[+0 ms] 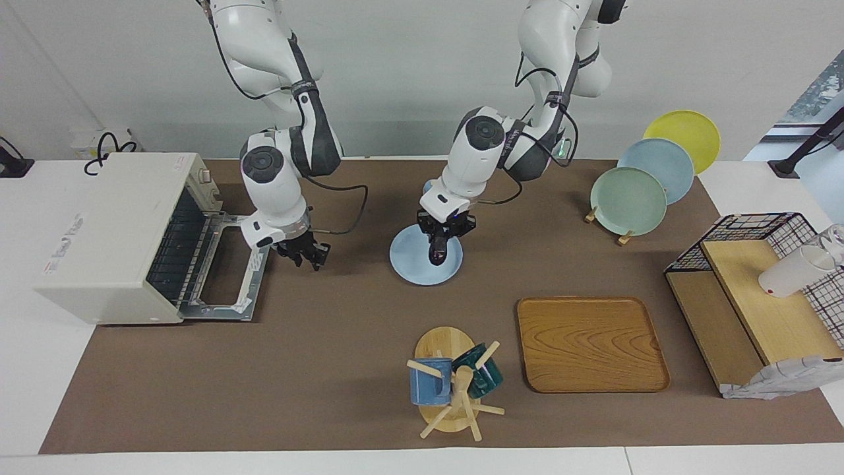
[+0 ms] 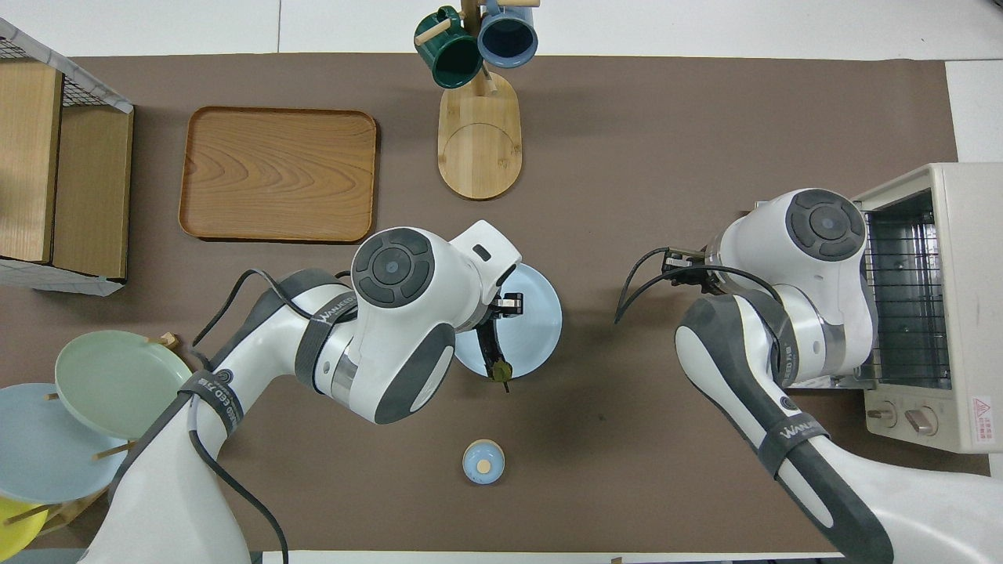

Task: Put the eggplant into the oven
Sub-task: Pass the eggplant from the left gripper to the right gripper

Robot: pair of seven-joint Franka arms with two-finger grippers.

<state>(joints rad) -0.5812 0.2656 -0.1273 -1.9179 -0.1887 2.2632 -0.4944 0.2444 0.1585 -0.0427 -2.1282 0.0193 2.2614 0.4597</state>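
Note:
The eggplant (image 1: 436,252), dark purple with a green stem (image 2: 501,369), hangs tilted over the light blue plate (image 1: 410,265). My left gripper (image 1: 446,229) is shut on its upper part. The white oven (image 1: 105,231) stands at the right arm's end of the table. Its glass door (image 1: 227,280) lies open and flat, with the wire rack (image 2: 909,305) showing inside. My right gripper (image 1: 308,255) hovers over the mat beside the open door, between the oven and the plate. Its fingers are apart and hold nothing. In the overhead view the right arm covers this gripper.
A small blue lidded pot (image 2: 483,462) sits nearer the robots than the plate. A wooden tray (image 1: 590,343) and a mug rack (image 1: 452,386) lie farther out. A plate rack (image 1: 630,198) and a wire shelf (image 1: 758,297) stand at the left arm's end.

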